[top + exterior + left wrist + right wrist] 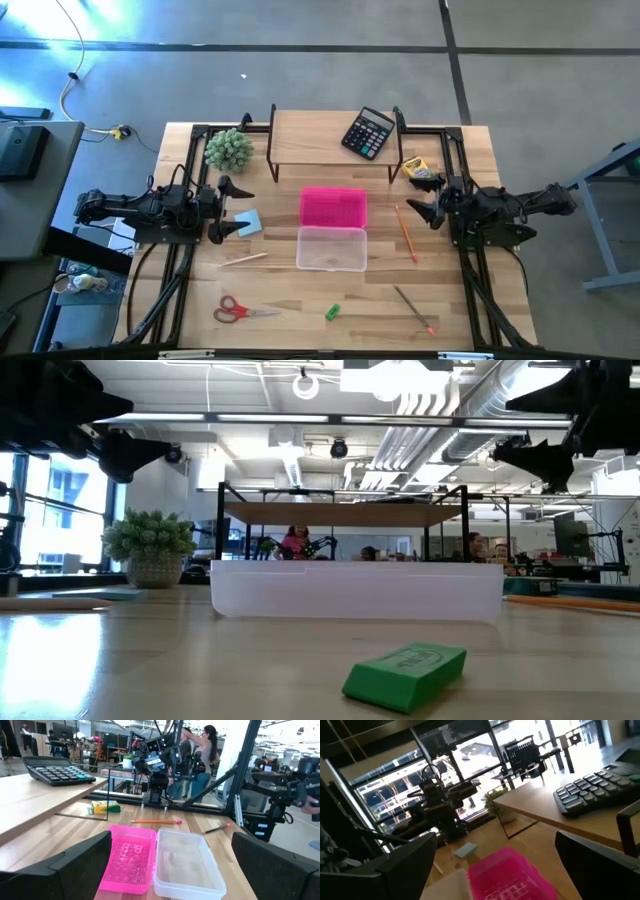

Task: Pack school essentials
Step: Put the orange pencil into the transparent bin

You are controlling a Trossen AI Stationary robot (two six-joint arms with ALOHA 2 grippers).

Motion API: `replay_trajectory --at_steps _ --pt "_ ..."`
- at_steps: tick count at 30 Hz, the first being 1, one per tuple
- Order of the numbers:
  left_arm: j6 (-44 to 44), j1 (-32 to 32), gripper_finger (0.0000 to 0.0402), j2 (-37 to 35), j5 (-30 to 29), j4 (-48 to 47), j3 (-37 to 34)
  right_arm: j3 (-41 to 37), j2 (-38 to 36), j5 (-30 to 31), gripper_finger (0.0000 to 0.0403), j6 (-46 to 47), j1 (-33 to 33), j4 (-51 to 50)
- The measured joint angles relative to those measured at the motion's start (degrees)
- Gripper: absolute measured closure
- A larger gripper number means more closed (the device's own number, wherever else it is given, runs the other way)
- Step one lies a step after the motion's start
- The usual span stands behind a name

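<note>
- Red-handled scissors (240, 310) lie flat near the table's front left, blades pointing right.
- Small green piece (332, 312) lies just right of them.
- Light-blue square notepad (249, 222) lies flat at the left.
- Light pencil (243, 260) lies below it.
- Orange pencil (405, 232) lies right of centre.
- Dark pencil (414, 310) lies front right.
- Yellow-and-green crayon box (414, 167) sits at the back right.
</note>
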Motion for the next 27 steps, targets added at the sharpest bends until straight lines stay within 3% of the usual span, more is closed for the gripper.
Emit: replay_trajectory --at_steps 6,14,27 --pt "-0.1 0.0 0.0002 0.0 0.0 0.0 0.0 9.8 0.7 0.9 0.0006 11.0 0.0 -18.1" --pt "-0.1 0.0 0.0002 0.0 -0.4 0.0 0.0 20.1 8.0 1.1 0.0006 30.3 0.0 -39.2" --pt "0.0 0.0 0.0002 0.0 -0.4 0.1 0.0 23.7 32.1 -13.9 0.0006 49.4 0.0 -46.4"
